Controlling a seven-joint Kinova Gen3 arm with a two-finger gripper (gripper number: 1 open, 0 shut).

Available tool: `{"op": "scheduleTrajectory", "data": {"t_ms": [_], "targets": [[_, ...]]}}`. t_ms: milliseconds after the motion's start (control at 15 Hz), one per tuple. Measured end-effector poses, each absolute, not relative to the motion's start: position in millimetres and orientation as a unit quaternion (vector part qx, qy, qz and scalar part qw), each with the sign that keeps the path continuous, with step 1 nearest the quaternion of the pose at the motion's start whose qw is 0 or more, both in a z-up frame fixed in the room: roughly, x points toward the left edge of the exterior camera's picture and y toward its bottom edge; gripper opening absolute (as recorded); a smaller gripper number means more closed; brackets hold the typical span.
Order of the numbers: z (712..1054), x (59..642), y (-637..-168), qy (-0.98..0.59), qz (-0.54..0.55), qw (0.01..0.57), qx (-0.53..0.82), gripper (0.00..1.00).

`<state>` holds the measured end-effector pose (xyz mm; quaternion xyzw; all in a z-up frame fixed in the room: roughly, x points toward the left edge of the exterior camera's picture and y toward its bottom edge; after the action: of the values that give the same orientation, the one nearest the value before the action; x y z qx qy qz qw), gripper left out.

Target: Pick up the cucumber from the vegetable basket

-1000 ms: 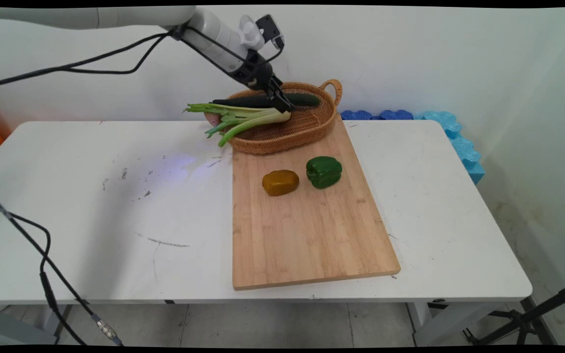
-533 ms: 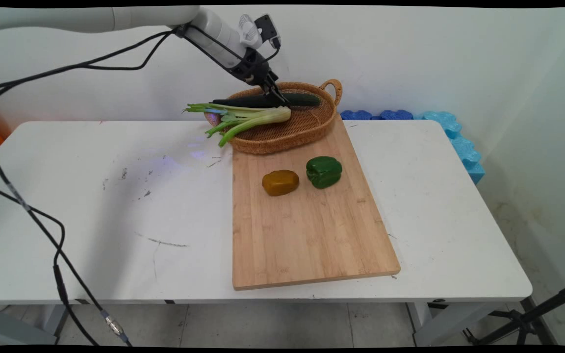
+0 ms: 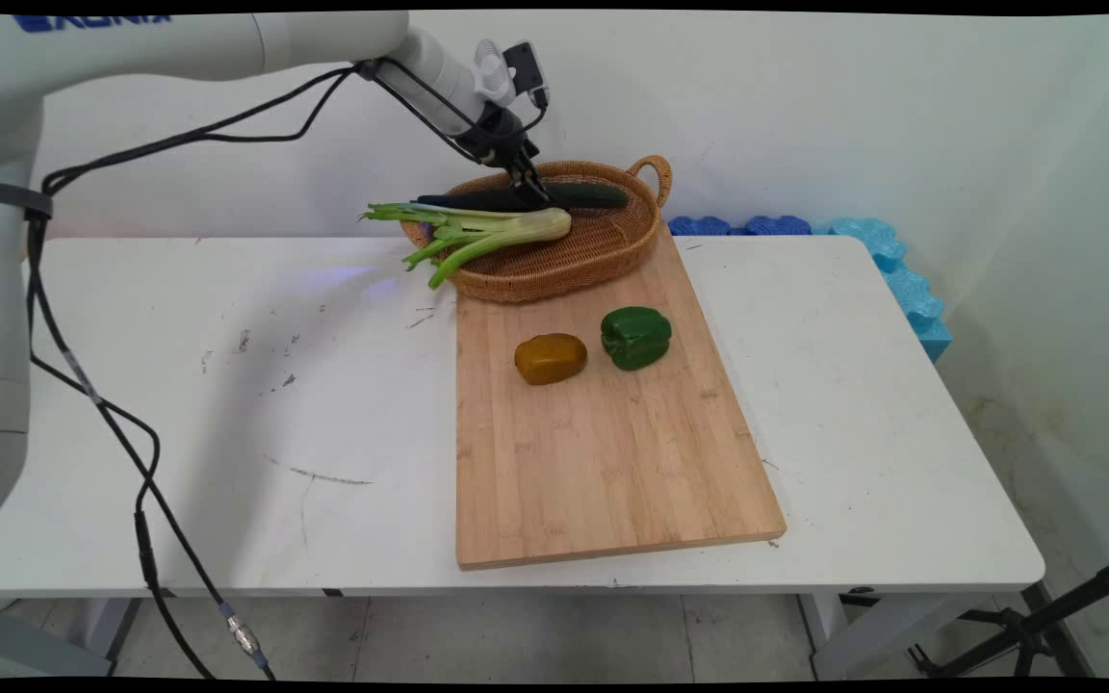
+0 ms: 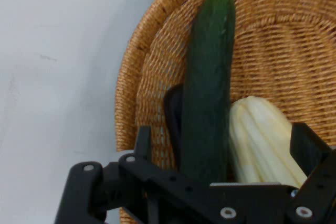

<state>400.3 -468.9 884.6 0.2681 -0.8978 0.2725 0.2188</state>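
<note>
A wooden board [image 3: 603, 452] is laid on the table [image 3: 227, 404]; taken from the board, a brown lump [image 3: 551, 358] and a green pepper [image 3: 635, 337] are seen on its far half, side by side and just apart. A wicker basket [image 3: 603, 255] is set on the board's far end, with a cucumber [image 3: 583, 196] and celery [image 3: 487, 231] lying in it. The gripper [image 3: 533, 191] is lowered into the basket, its fingers [image 4: 176, 114] spread wide, with the cucumber and the celery's pale end between them.
</note>
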Motion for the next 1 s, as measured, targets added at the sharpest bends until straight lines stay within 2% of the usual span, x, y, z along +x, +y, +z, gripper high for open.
{"op": "scheduleTrajectory", "data": {"t_ms": [467,933,1000], "targets": [[865.6,407.7,-492.7,-0.902,0.282,0.200,0.259,1.00],[855.8,412.9,-496.0,-0.904,0.280,0.194,0.259,1.00],[854.9,413.4,-495.8,-0.904,0.279,0.193,0.259,0.00]]}}
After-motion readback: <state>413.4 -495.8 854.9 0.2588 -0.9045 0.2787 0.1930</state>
